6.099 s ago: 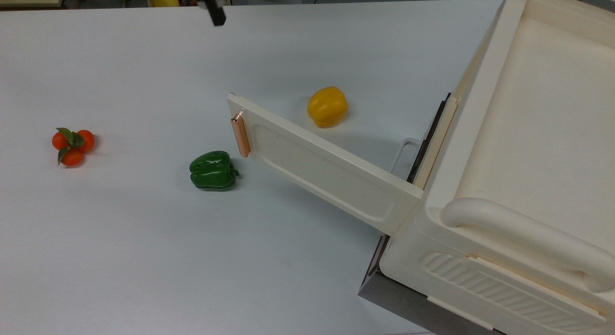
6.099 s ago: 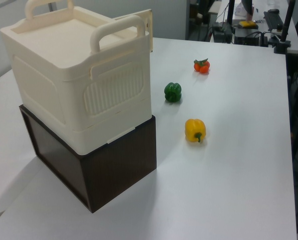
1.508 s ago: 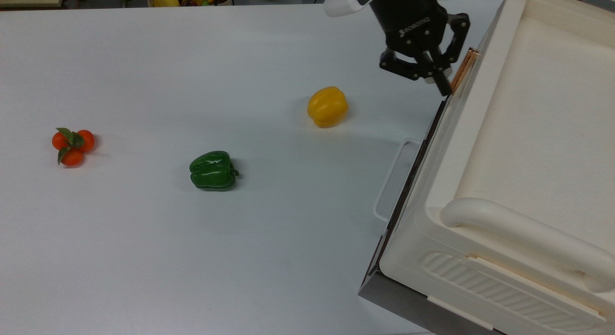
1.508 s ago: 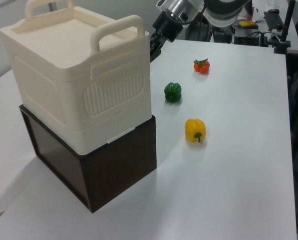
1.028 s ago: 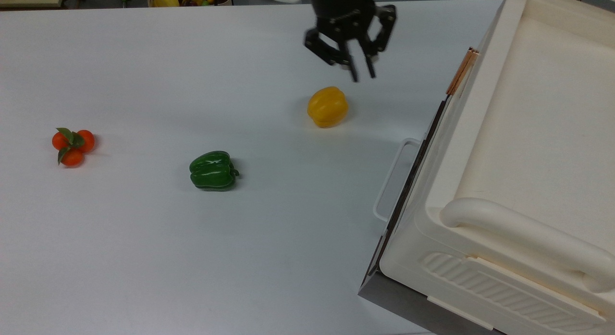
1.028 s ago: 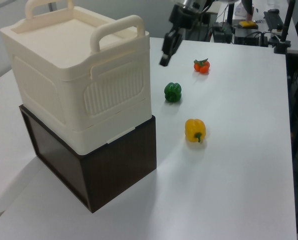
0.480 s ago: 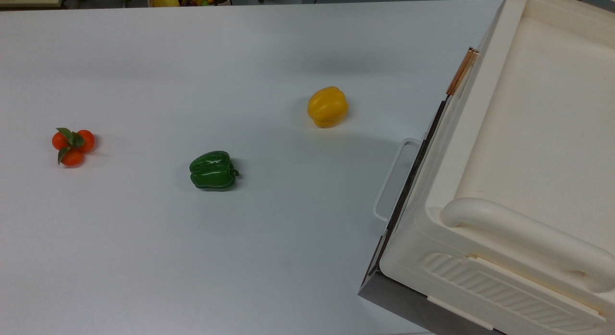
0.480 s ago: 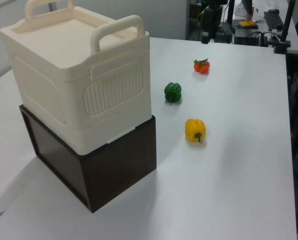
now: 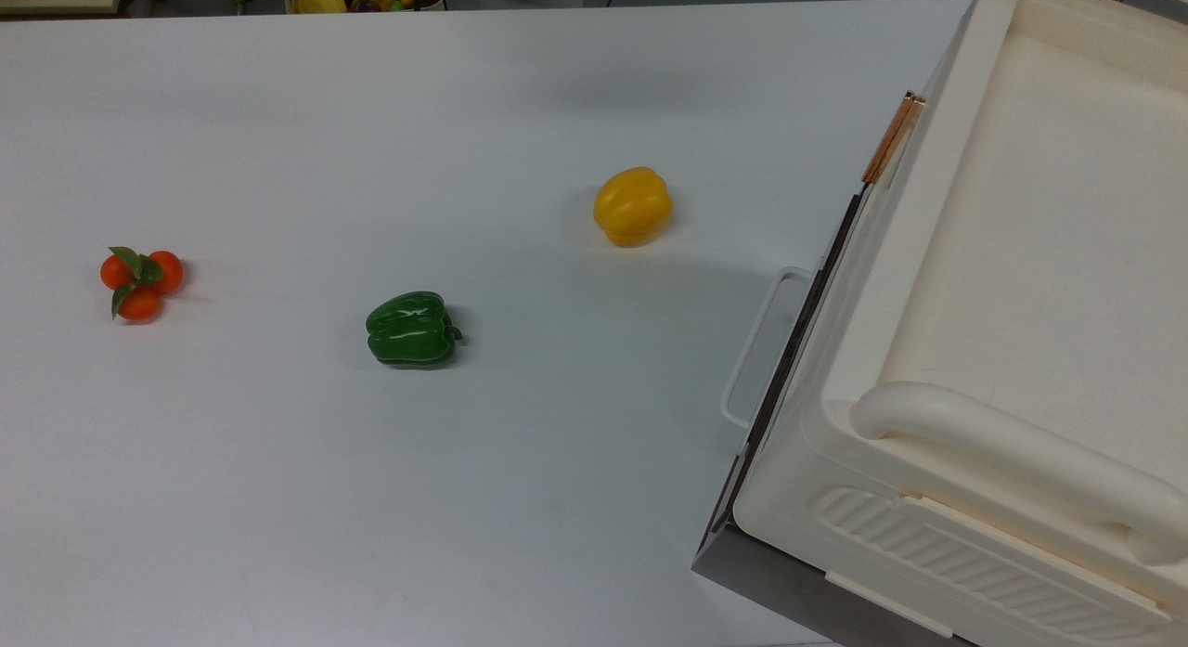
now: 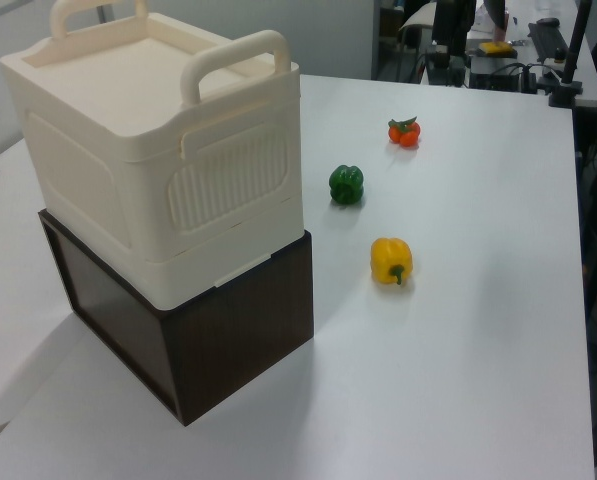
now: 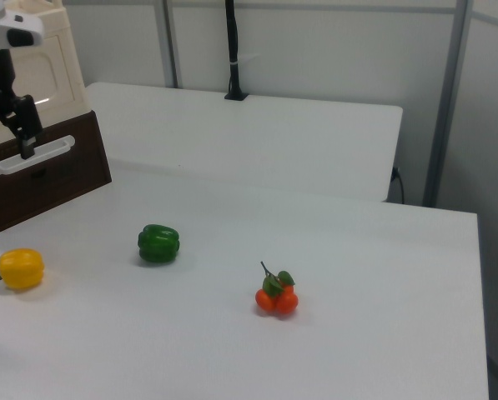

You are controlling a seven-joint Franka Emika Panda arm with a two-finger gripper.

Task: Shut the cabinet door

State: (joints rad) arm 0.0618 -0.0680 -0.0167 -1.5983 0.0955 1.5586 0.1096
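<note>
The gripper [image 11: 7,137] is hanging in front of the shut cabinet door [image 11: 44,79]; the fingers are open; the closing task appears complete.

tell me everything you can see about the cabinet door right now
The cabinet door is shut, lying flush against the front of the cream-white cabinet. In the top view it shows edge-on as a thin cream strip, its copper-coloured bar handle at the far end. It looks like smooth plastic. Nothing touches it. Below it sits a dark panel with a white loop handle.
</note>
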